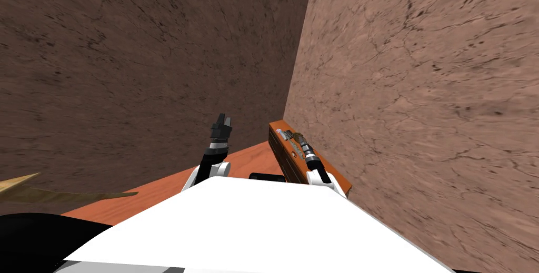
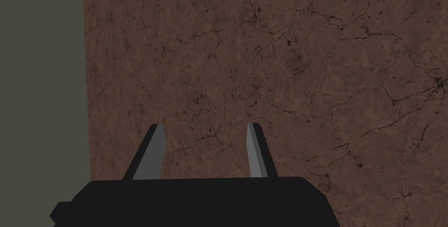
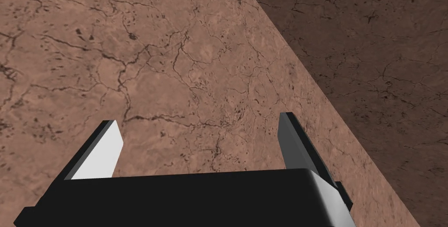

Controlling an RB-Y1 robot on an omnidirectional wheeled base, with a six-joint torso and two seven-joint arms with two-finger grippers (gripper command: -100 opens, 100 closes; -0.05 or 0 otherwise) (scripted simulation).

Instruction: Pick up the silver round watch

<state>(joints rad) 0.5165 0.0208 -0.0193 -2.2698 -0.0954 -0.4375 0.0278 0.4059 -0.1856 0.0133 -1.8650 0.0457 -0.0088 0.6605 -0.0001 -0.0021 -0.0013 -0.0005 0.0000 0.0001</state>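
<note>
A narrow orange-brown wooden cabinet (image 1: 280,153) stands against the right-hand wall, close to the room's corner. My right arm reaches along its top, and my right gripper (image 1: 285,134) hovers over the cabinet's far end. In the right wrist view the right gripper (image 3: 199,134) is open and holds nothing. A small silvery patch sits at that far end; I cannot tell whether it is a watch or my own fingers. My left gripper (image 1: 223,121) is raised to the left of the cabinet, and the left wrist view shows the left gripper (image 2: 204,143) open and holding nothing.
Two cracked brown walls (image 1: 410,75) meet in a corner just beyond the cabinet. Orange wooden floor (image 1: 158,196) runs leftward from it. A tan, blade-like shape (image 1: 37,191) pokes in at the left edge, above a black area (image 1: 26,233).
</note>
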